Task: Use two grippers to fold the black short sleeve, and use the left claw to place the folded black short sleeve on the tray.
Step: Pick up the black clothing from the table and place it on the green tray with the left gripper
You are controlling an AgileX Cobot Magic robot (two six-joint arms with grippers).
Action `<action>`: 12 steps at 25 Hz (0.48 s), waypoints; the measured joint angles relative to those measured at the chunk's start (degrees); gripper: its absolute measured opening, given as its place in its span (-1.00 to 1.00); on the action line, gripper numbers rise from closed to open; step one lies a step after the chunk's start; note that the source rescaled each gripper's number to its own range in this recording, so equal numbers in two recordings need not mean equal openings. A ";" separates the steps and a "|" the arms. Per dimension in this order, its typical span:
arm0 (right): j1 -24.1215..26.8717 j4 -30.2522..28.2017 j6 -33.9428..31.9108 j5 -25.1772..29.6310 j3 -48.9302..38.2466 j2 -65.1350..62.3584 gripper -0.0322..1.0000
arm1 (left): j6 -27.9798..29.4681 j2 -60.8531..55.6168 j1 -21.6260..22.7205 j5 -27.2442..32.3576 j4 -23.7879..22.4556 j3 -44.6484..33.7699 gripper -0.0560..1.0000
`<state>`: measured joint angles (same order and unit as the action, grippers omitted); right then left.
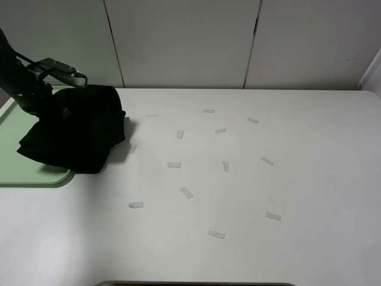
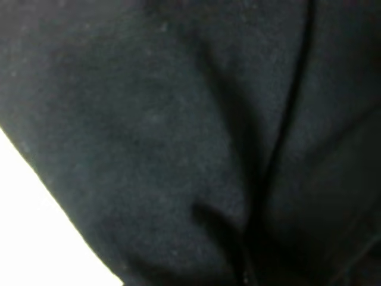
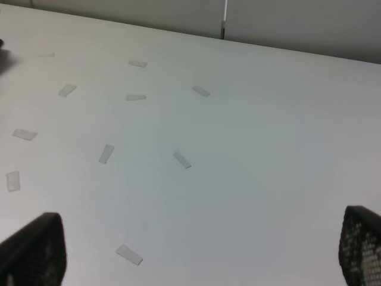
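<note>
Right fingers [image 3: 36, 253] spread wide apart over bare white worktop [image 1: 250, 196] dotted with pale tape strips [image 1: 187, 192]. Left fingers dark against the black short sleeve [image 1: 77, 128]: clamped on it. Bundled shirt held up at far left, half over the tray [image 1: 18, 176], overhanging its right edge.

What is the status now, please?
Left gripper holding black short sleeve, bundled half over tray. Right gripper open, empty. Tape scraps on table.
</note>
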<state>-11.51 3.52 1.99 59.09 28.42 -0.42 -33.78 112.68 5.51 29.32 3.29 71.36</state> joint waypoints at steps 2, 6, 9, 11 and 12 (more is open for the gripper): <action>0.00 0.02 0.00 0.00 0.00 0.00 1.00 | 0.07 -0.18 1.93 -0.52 -0.42 -0.06 -0.74; 0.00 0.02 0.00 0.00 0.00 0.00 1.00 | 2.34 -0.33 6.92 -3.82 -2.19 -0.06 -0.74; 0.00 0.02 -0.05 0.00 0.00 0.00 1.00 | 5.35 -0.33 9.84 -6.35 -6.21 -0.06 -0.75; 0.00 0.02 -0.05 0.00 0.00 0.00 1.00 | 7.36 -0.33 10.61 -6.80 -8.07 -0.06 -0.75; 0.00 0.02 -0.05 0.00 0.00 0.00 1.00 | 8.20 -0.33 10.74 -6.86 -8.64 -0.06 -0.75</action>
<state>-11.51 3.55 1.94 59.09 28.42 -0.42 -25.58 112.35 16.26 22.46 -5.35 71.30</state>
